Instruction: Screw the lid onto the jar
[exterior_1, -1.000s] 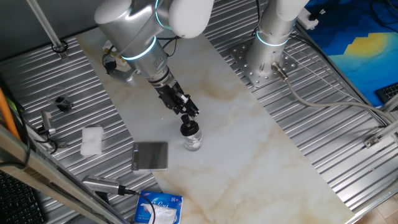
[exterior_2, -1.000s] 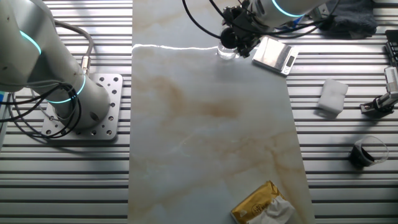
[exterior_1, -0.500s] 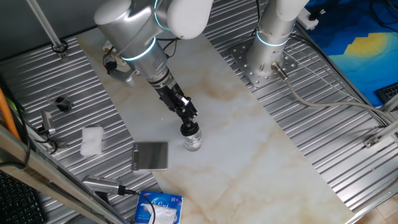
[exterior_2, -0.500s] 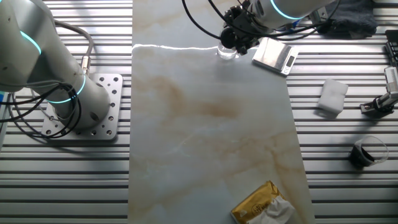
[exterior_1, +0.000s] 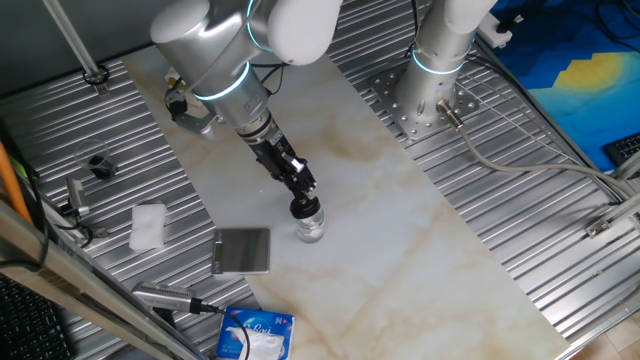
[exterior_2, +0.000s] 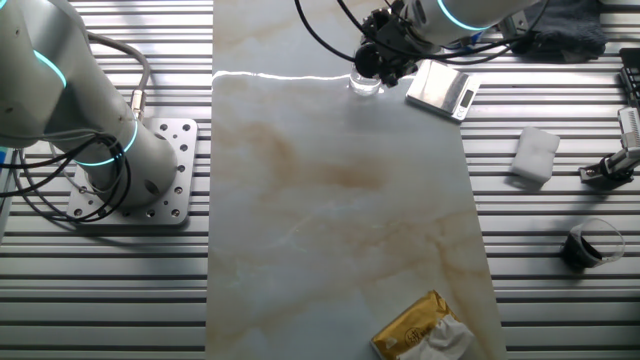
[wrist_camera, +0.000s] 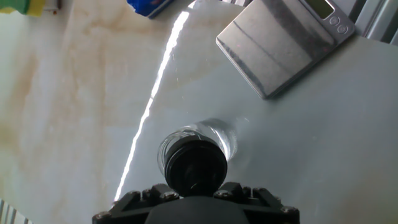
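Right now my gripper (exterior_1: 301, 190) hangs just above the lid (exterior_1: 302, 207), which sits on top of the jar (exterior_1: 311, 227). The jar stands upright on the marble tabletop (exterior_1: 400, 220), just beside the grey scale (exterior_1: 243, 249).

From the hand view, the lid (wrist_camera: 195, 165) shows as a round black cap covering the jar's mouth, with the clear jar (wrist_camera: 217, 138) glinting around and beyond it. My gripper's black body fills the bottom edge of that view, right behind the lid. Whether my fingers are pressed onto the lid or standing slightly off it, I cannot tell: the tips are hidden in every view.

In the other fixed view my gripper (exterior_2: 385, 62) is over the jar (exterior_2: 364, 84) near the far edge of the tabletop (exterior_2: 340, 230), with the scale (exterior_2: 443, 87) just beside it.

A white block (exterior_1: 148, 226) lies on the ribbed metal well apart from the jar, beyond the scale. A blue packet (exterior_1: 256, 334) lies near the front edge of the tabletop. A second arm's base (exterior_1: 432, 85) stands bolted down at the far side.
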